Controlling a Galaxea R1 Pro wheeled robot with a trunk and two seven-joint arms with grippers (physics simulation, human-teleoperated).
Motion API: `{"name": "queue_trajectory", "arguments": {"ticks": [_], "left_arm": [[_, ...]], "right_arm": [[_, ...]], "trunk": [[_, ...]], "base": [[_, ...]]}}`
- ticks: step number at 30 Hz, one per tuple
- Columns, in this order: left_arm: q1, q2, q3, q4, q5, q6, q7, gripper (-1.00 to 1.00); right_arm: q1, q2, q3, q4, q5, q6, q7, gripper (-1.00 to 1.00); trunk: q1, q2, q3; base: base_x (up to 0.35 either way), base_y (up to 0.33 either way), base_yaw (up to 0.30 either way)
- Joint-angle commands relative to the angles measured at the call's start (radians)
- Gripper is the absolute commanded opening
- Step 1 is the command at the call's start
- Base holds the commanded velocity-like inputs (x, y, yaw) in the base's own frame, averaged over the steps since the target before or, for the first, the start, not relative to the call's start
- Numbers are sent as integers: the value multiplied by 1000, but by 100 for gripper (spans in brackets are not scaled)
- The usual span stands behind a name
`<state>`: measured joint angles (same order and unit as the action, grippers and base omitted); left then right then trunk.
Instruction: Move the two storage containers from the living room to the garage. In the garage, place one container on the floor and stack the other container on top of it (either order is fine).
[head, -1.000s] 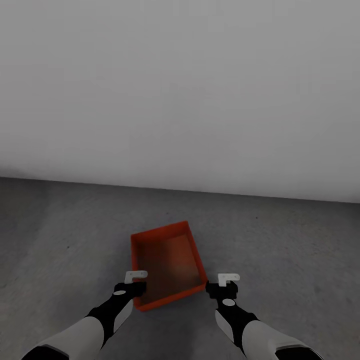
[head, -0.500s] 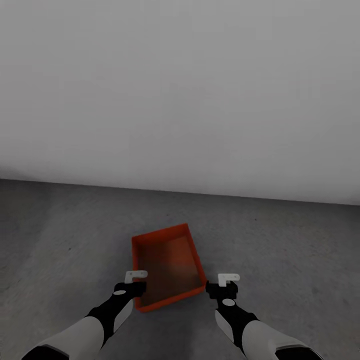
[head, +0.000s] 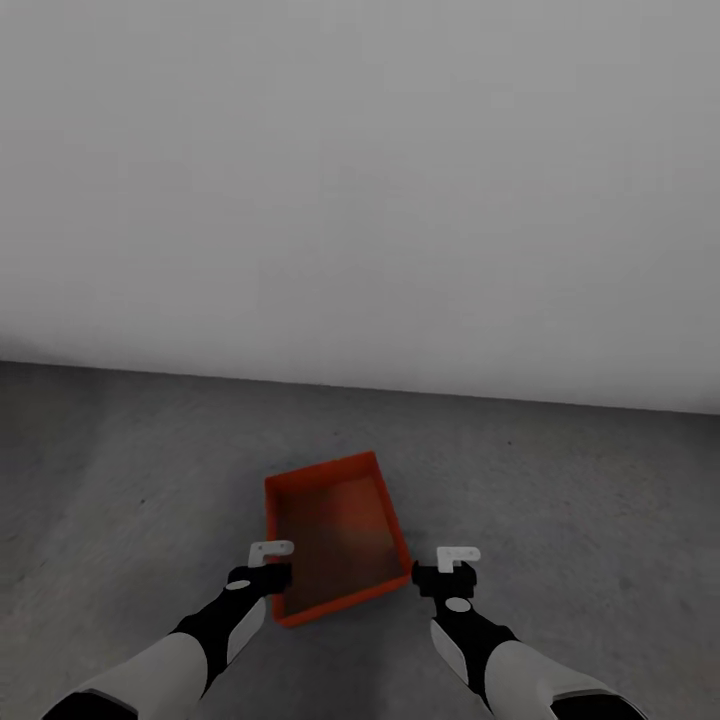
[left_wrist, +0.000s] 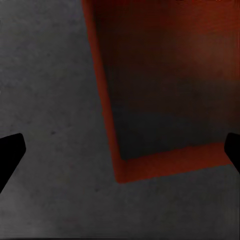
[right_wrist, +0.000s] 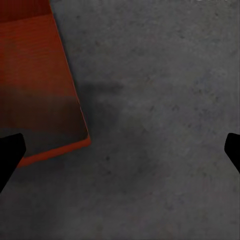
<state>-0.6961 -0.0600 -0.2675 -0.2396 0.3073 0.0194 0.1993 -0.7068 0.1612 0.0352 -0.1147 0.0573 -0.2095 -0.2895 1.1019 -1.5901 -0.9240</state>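
**A:** Storage container (head: 335, 535) count: just one orange-red bin showing. Going big to small, there's the plain white-grey wall (head: 360, 180), then the dark grey concrete floor (head: 560, 480), then that single bin, then two pincers.

**B:** Where's the bin sitting exactly?

**A:** On the floor, a bit short of the wall, turned slightly so its long sides angle off to the left going away from the robot. Open top, and nothing inside it, you can see the flat bottom (left_wrist: 165, 75) straight through from the left wrist camera.

**B:** And the arms?

**A:** Left pincer (head: 270, 562) is right at the bin's near left corner, above the rim as far as I can tell; can't say if it's touching. Right pincer (head: 455, 565) is just beside the near right corner, over bare concrete. From the right wrist camera the bin's corner (right_wrist: 82, 137) sits off to one side with floor under everything else.

**B:** Open or closed?

**A:** Both spread wide. In each wrist camera the dark fingertips (left_wrist: 10, 150) sit at opposite edges of the picture (right_wrist: 10, 150), nothing between them being held.
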Motion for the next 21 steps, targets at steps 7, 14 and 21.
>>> {"name": "queue_trajectory", "arguments": {"ticks": [7,14,21], "left_arm": [[0,2,-9,-1,27,2,6,100],[0,2,-9,-1,30,2,6,100],[0,2,-9,0,30,2,6,100]], "right_arm": [[0,2,3,1,6,-5,-7,100],[0,2,3,1,5,-5,-8,100],[0,5,3,3,3,-3,-9,100]], "trunk": [[-27,49,21],[-54,98,43],[-81,147,65]], "base": [[0,0,0],[0,0,0],[0,0,0]]}}
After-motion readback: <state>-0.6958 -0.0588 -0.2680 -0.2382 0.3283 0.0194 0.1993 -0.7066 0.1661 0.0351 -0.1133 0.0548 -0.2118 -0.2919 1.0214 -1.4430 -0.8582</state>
